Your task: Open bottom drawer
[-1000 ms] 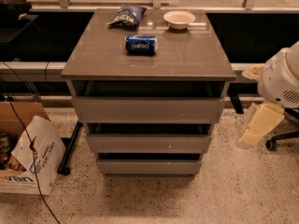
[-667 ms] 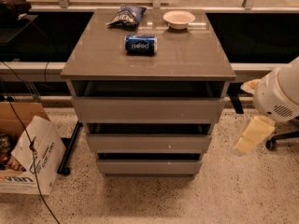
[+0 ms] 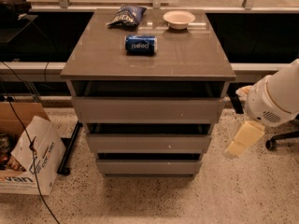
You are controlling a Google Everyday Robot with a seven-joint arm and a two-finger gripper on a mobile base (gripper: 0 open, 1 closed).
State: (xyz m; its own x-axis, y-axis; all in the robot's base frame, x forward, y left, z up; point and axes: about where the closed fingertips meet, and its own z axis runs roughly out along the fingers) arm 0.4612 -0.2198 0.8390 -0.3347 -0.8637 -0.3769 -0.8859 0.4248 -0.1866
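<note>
1. The bottom drawer is the lowest grey front in the cabinet, close to the floor. It looks shut, same as a moment ago.
2. The gripper hangs to the right of the cabinet, beside the middle drawer. It has slid down and a little left. It touches nothing. It is wide open.
3. So the pull has not started, I think.
4. On top lie a blue can, a chip bag and a bowl.
5. A cardboard box sits far left. Nothing blocks the way, but there is no handle to grab.
</note>
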